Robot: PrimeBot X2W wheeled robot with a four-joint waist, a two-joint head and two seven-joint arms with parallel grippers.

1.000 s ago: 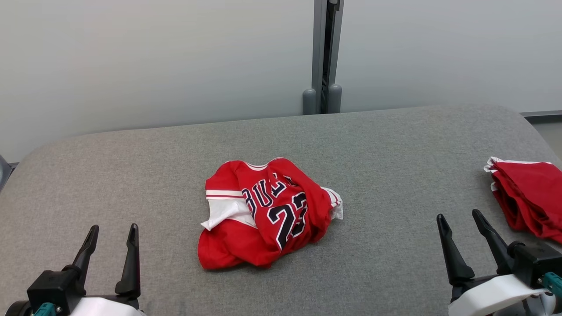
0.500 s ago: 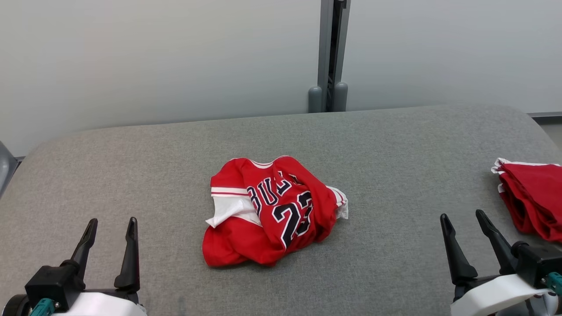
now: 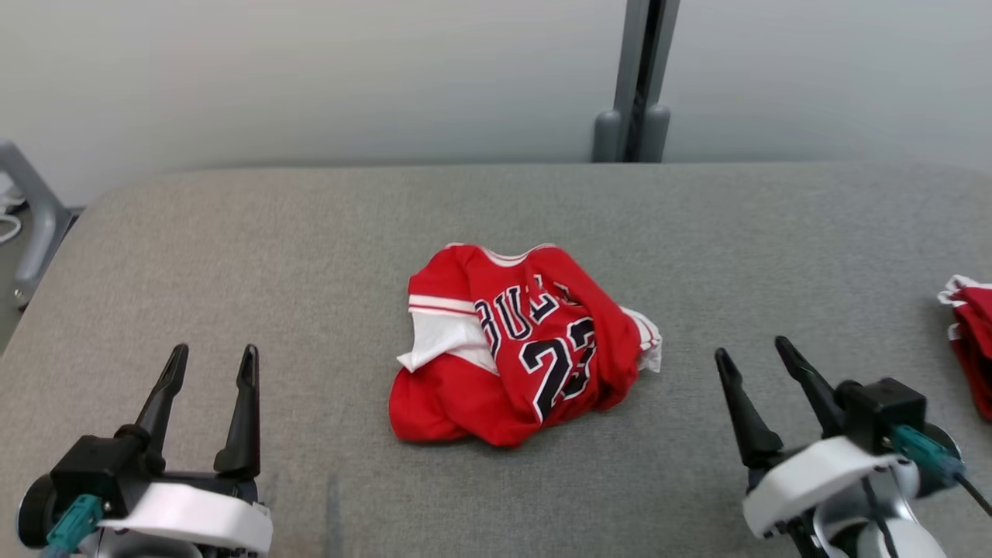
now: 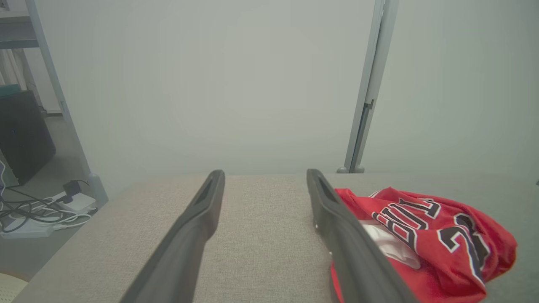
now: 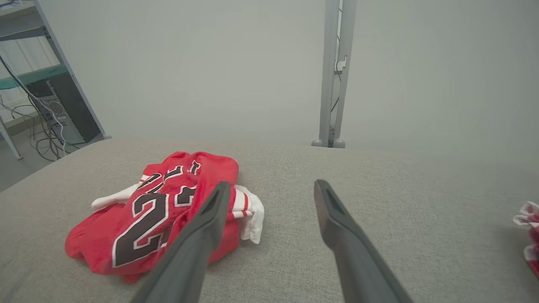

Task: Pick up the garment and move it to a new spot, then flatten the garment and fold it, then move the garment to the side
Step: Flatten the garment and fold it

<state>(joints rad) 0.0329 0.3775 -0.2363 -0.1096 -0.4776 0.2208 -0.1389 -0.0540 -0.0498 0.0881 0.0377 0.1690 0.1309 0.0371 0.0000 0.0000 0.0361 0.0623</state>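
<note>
The garment (image 3: pixel 527 345) is a red jersey with white trim and dark lettering, lying crumpled in a heap at the middle of the grey padded table (image 3: pixel 310 232). My left gripper (image 3: pixel 213 356) stands open at the lower left, well short of the heap, with nothing between its fingers. My right gripper (image 3: pixel 753 349) is open at the lower right, a short way from the jersey's white edge. In the left wrist view the garment (image 4: pixel 425 235) lies right of my left gripper (image 4: pixel 265 173). In the right wrist view the garment (image 5: pixel 151 210) lies left of my right gripper (image 5: pixel 271 184).
More red and white cloth (image 3: pixel 969 341) lies at the table's right edge, also seen in the right wrist view as cloth (image 5: pixel 531 231). A grey post (image 3: pixel 635 85) stands behind the table against a pale wall. Cables and a shelf frame (image 4: pixel 33 202) sit on the floor left.
The head camera has swung left and down, so the whole picture shifted right. Both grippers have come forward a little, the right one nearer the jersey. The jersey itself lies as before.
</note>
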